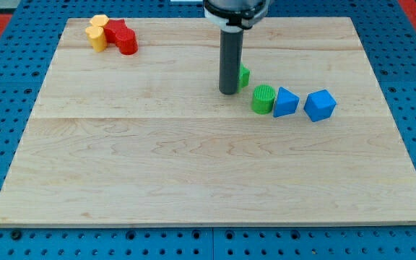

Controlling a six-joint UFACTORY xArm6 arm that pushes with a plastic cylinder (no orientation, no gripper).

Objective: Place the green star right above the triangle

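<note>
Task unfinished: the small green star block (244, 74), mostly hidden behind the dark rod, touches its tip (227, 92); no gripper fitted. It sits upper-left of the blue triangle block (285, 102), beyond the green cylinder (263, 99).

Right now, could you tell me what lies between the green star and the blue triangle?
In the camera view, a green cylinder sits between the green star and the blue triangle, touching the triangle.

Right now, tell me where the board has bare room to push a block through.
Bare: the whole lower half below my tip, and the strip between the red block and the rod. Crowded: green star, green cylinder, blue triangle, blue cube, and yellow block beside red.
</note>
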